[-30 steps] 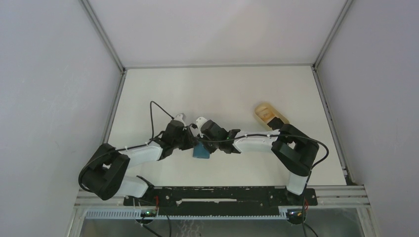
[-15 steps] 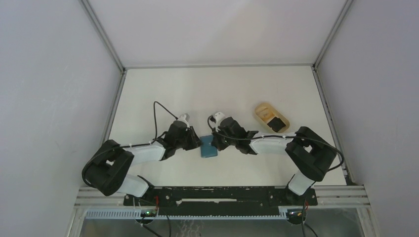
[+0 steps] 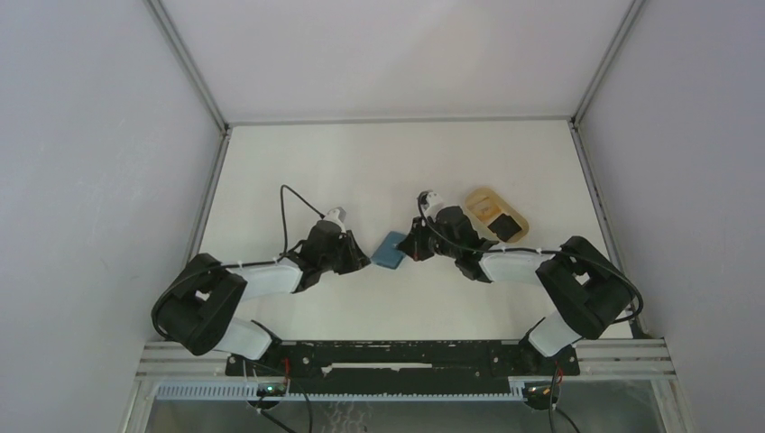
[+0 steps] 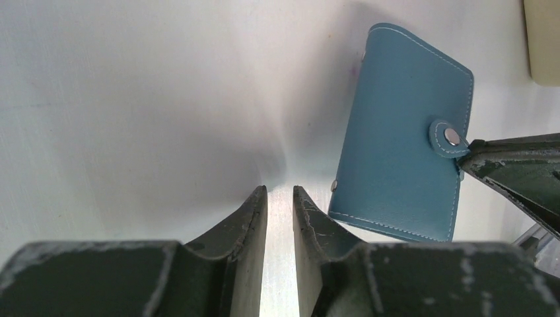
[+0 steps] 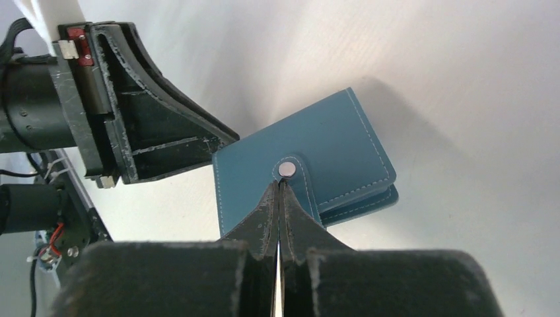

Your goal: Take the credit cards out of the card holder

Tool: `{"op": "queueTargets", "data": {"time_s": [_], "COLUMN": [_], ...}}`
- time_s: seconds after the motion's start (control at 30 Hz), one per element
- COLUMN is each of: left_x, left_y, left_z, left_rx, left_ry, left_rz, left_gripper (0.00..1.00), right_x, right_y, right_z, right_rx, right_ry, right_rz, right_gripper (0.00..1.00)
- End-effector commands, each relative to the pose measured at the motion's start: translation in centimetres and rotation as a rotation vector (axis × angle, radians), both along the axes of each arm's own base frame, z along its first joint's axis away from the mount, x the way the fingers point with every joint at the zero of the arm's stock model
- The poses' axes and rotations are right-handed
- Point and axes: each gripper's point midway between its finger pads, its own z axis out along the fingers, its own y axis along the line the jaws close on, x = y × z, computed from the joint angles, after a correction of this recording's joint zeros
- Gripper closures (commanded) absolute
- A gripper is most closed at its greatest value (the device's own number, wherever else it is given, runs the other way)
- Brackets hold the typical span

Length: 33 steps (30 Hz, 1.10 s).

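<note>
Right tool (image 5: 280,188): fingers pressed flat together, no gap, tips right at the snap tab (image 5: 288,170) of the card holder (image 5: 330,152), and it looks pinched there. The right wrist view shows the teal holder folded shut and snapped, with the lower cover peeking out along one edge. Its shadow falls off to the side, so it seems partly lifted.

Left tool (image 4: 279,191): a narrow slit between the fingers, nothing in it. It's low over the tabletop (image 3: 361,162), just beside the holder's near corner; can't tell if they touch.

Only the top view shows the layout. The holder sits mid-tabletop between the two tools, well apart from the side rails and the far wall. A tan tray (image 3: 478,200) stands behind the right tool, nearer the right edge, with a dark card (image 3: 508,227) lying in it. The left wrist view catches only the tray's corner.
</note>
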Motion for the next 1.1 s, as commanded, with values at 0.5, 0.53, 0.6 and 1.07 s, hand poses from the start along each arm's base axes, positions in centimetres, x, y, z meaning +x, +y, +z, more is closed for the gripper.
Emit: {"op": "queueTargets", "data": {"time_s": [0.5,0.53,0.6,1.07], "left_x": [-0.9,-1.1,-1.3,-1.6], "left_y": [2.4,2.1,0.9,-1.5], "left_z": [4.1,4.3,5.1,4.6], "left_rx": [-0.346,-0.390,-0.501,-0.750], "left_ry": [-0.047,-0.031,-0.012,0.079], "left_rz": [0.054,0.056,0.023,0.025], "left_gripper": [0.16,0.15,0.14,0.19], "right_x": [-0.8,-0.8,-0.9,-1.7], "right_y": [1.9,1.9,2.1,2.8], "right_z": [3.8,3.8,3.8,4.5], "right_rx": [0.128,0.129,0.131,0.121], "right_ry": [-0.104,-0.106,-0.106,-0.133], "right_rz": [0.213,0.213,0.217,0.241], "right_gripper": [1.00,1.00,1.00,1.00]}}
